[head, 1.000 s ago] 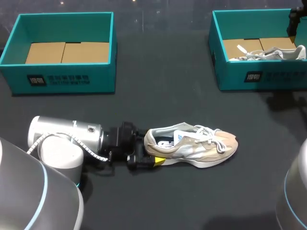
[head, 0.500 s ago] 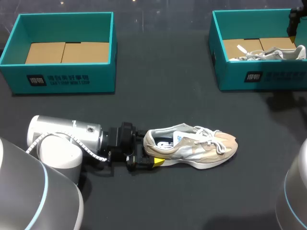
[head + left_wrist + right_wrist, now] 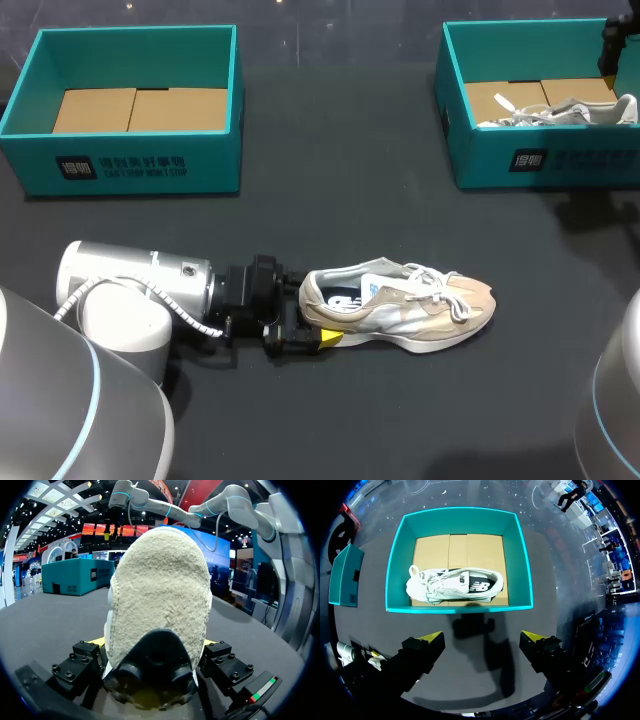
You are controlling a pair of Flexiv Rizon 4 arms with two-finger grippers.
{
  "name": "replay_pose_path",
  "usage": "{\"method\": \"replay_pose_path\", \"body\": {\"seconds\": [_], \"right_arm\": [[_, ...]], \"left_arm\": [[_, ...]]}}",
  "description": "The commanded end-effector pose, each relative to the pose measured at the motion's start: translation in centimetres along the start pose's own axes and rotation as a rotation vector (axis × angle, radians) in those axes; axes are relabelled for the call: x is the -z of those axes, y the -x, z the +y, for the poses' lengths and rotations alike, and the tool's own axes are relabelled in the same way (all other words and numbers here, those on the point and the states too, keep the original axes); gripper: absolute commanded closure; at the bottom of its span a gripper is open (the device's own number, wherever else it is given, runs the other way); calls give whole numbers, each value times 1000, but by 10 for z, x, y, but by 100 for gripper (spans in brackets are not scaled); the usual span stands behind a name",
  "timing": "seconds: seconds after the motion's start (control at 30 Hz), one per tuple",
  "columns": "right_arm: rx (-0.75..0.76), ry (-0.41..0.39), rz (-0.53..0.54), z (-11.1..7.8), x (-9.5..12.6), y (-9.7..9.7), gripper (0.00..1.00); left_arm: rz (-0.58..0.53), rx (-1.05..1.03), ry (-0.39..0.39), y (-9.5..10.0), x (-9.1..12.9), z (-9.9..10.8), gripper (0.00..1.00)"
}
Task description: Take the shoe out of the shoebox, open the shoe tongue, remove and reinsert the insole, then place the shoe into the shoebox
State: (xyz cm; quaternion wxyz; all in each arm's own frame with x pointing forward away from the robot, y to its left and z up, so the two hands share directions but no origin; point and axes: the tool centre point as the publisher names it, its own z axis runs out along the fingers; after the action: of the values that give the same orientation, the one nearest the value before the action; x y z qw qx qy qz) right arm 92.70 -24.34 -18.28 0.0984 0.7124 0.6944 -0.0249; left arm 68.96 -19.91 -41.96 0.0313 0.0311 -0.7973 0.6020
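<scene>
Hardly anything had shifted in that last second. The left hand [image 3: 154, 642] stayed clamped on the heel of the beige suede lace-up sneaker [image 3: 410, 305], which lay near the dark surface's [image 3: 330, 200] front edge, so the tongue step seemed stalled. The right hand [image 3: 482, 637] hung wide open above the back-right teal cardboard shoebox [image 3: 400, 565].

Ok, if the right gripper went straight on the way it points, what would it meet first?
Likely the teal shoebox, at its near wall, or the white shoe just behind it. The open right gripper hangs above them, and the depth is unclear.
</scene>
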Motion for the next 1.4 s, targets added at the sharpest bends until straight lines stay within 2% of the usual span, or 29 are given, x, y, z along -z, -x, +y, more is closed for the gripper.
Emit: {"method": "replay_pose_path", "body": {"seconds": [0.03, 0.2, 0.3, 0.5, 0.7, 0.8, 0.9, 1.0, 1.4], "right_arm": [[0, 1, -1, -1, 0, 0, 0], [0, 1, -1, -1, 0, 0, 0], [-14, 13, 1, -18, 11, -31, 0], [-48, 51, 2, -72, 28, -89, 0], [-82, 63, -33, -121, 34, -151, 0], [-84, 84, -47, -141, 37, -177, 0], [-86, 103, -33, -157, 41, -196, 0], [-60, 122, 0, -168, 50, -207, 0], [-60, 122, 0, -168, 50, -207, 0]], "left_arm": [[0, 0, 3, -4, 2, 2, 100], [0, 0, 3, -4, 2, 2, 100], [0, 0, 3, -4, 2, 2, 100], [0, 0, 3, -4, 2, 2, 100], [0, 0, 3, -4, 2, 2, 100], [0, 0, 3, -4, 2, 2, 100], [0, 0, 3, -4, 2, 2, 100], [0, 0, 3, -4, 2, 2, 100], [0, 0, 3, -4, 2, 2, 100]]}}
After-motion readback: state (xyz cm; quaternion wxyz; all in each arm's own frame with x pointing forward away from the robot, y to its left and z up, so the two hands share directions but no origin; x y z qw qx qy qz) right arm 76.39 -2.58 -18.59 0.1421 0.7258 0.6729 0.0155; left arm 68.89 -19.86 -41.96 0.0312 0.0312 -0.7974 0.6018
